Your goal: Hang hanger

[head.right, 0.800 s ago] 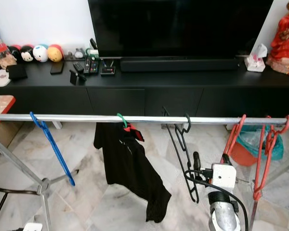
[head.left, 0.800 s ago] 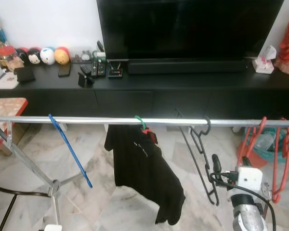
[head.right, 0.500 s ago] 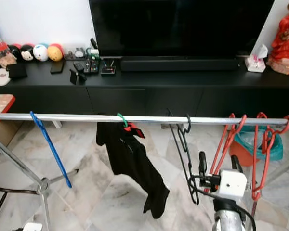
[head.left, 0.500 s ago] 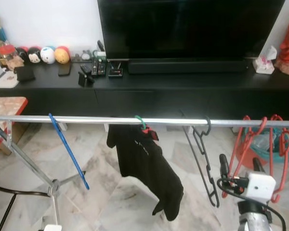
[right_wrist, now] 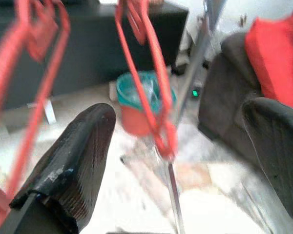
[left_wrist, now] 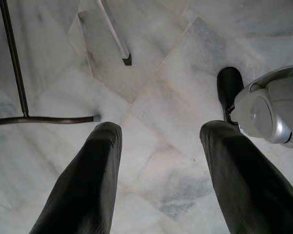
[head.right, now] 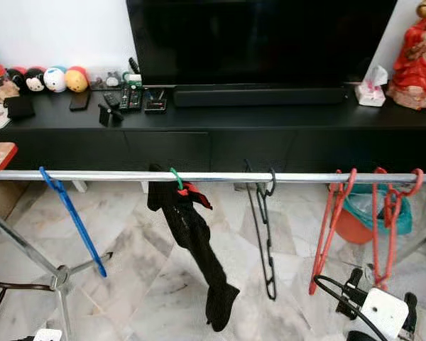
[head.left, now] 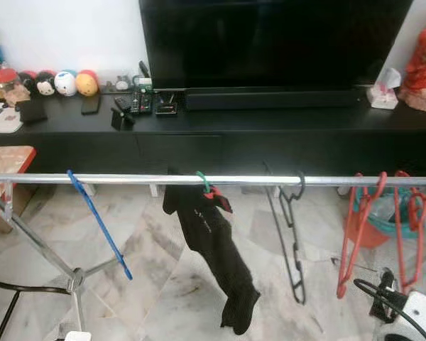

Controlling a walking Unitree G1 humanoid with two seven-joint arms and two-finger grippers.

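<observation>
A silver rail (head.left: 142, 179) runs across in front of me. On it hang a blue hanger (head.left: 97, 226), a green hanger carrying a black shirt (head.left: 214, 264), a bare black hanger (head.left: 292, 245) and red hangers (head.left: 357, 231) at the right end. My right gripper (right_wrist: 178, 114) is low at the right, below the red hangers (right_wrist: 146, 73), open with nothing between its fingers. Its white wrist block (head.right: 380, 315) sits at the bottom edge. My left gripper (left_wrist: 161, 131) hangs open over the marble floor.
Behind the rail stands a black TV console (head.left: 220, 135) with a large TV (head.left: 270, 42), toy figures (head.left: 57, 83), remotes and a tissue box (head.left: 383, 96). A teal and orange bucket (head.right: 362, 213) stands under the red hangers. Rack legs (head.left: 35, 249) spread at the left.
My right gripper has moved to the right, away from the black hanger, which now hangs free. The black shirt has swung and turned edge-on.
</observation>
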